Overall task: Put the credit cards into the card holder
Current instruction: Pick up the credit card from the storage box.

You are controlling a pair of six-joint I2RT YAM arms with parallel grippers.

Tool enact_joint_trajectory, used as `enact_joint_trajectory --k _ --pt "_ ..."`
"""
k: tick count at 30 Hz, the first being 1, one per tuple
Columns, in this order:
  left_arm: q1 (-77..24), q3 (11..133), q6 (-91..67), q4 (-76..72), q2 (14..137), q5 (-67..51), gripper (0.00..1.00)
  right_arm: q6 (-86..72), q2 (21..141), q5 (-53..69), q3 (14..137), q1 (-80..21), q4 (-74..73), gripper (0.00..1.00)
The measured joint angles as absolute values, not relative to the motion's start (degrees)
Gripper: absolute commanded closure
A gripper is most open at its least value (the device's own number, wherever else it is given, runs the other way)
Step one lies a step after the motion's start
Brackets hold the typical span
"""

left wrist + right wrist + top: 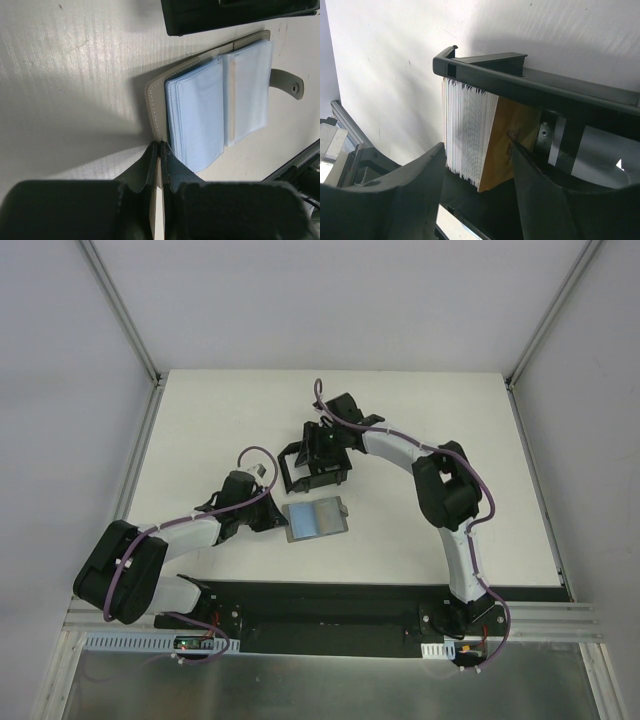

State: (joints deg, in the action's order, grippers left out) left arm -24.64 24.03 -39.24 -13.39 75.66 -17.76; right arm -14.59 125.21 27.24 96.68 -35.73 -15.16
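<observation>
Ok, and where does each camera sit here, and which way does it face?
Top external: above and behind the bases, looking down on the table, left arm and right arm in view.
Left wrist: looks past the shut left gripper at the open card holder.
Right wrist: looks through the open right gripper at the credit cards standing in the black tray.
Shared: top and left wrist both show the card holder.

Black tray [215, 19] cut by top edge; credit cards' [470, 132] tops behind rim.
</observation>
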Motion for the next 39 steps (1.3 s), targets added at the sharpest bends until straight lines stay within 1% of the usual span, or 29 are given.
enact_joint_trajectory --k 3,7,12,14,21,24,28,29,35,39 --pt "-24.64 24.14 -39.13 -13.39 75.75 -17.87 1.0 -14.61 125.21 27.55 96.68 -35.51 -14.94 0.52" --pt "-24.62 24.21 -39.09 -13.37 75.75 -17.98 1.0 -14.72 125.21 27.81 96.68 -35.42 -14.72 0.56" --pt "-24.62 24.23 -39.0 -13.39 75.75 -17.98 1.0 -14.79 125.1 27.68 96.68 -35.42 -14.7 0.66" --pt "-24.62 24.25 -38.96 -13.37 75.75 -18.0 1.0 -14.79 125.01 27.51 96.66 -35.42 -14.7 0.71" --pt "-24.29 24.29 -38.92 -13.37 75.75 -18.2 1.0 -14.74 123.7 26.35 95.72 -35.42 -14.35 0.8" --pt "-24.27 24.29 -38.92 -13.39 75.75 -18.41 1.0 -14.52 122.63 25.43 95.39 -35.42 -14.33 0.89" --pt "-24.27 24.29 -38.92 -13.37 75.75 -18.61 1.0 -13.78 120.57 22.28 94.04 -35.42 -14.06 0.98" --pt "-24.27 24.29 -38.92 -13.37 75.75 -18.61 1.0 -13.52 119.79 21.08 93.34 -35.42 -13.93 1.0" --pt "-24.27 24.29 -38.92 -13.39 75.75 -18.63 1.0 -12.69 117.1 17.93 92.09 -35.35 -13.43 1.0" --pt "-24.27 24.29 -38.92 -13.39 75.75 -18.63 1.0 -12.23 113.12 16.32 88.51 -35.11 -11.9 1.0"
